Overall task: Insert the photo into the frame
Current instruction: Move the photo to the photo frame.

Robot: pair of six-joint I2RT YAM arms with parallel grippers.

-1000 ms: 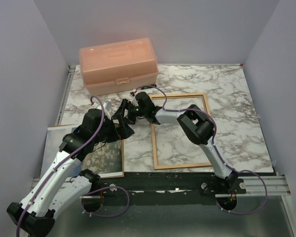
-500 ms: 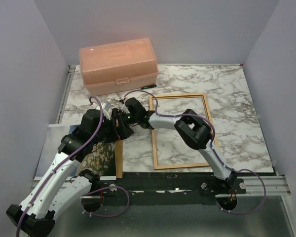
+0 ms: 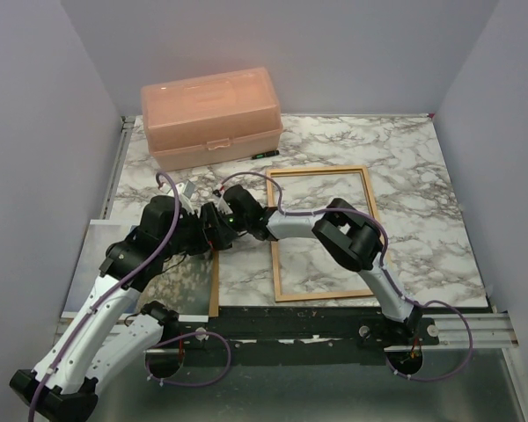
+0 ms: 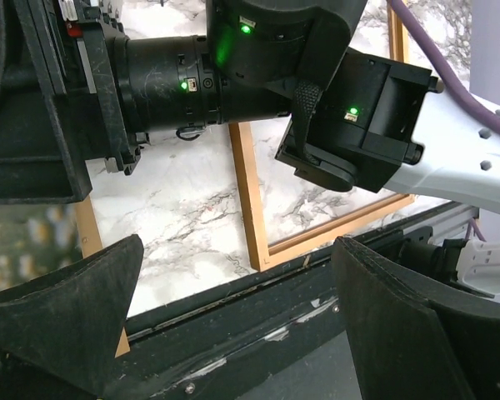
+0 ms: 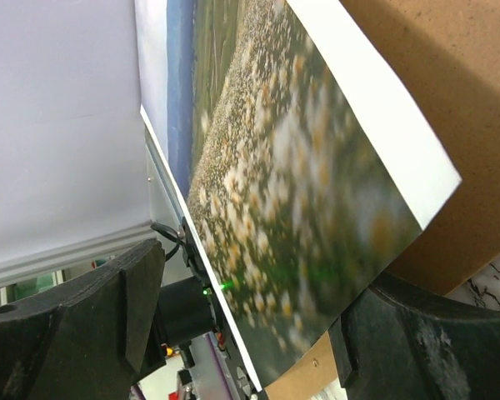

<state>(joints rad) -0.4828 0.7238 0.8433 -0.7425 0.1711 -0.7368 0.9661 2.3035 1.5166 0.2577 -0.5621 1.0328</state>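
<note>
Black right jaws gape astride photo corner; left jaws wide, empty.

Right arm across left jaws, box behind

Setting: robot-lab test cell.
Enclosure: plain grey walls on three sides.
Work surface: marble-patterned tabletop.
Mounting: aluminium rail along the near edge.

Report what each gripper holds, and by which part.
Nothing is held. The left gripper hangs wide open; the right gripper is open at the edge of the photo, not clamped on it.
</note>
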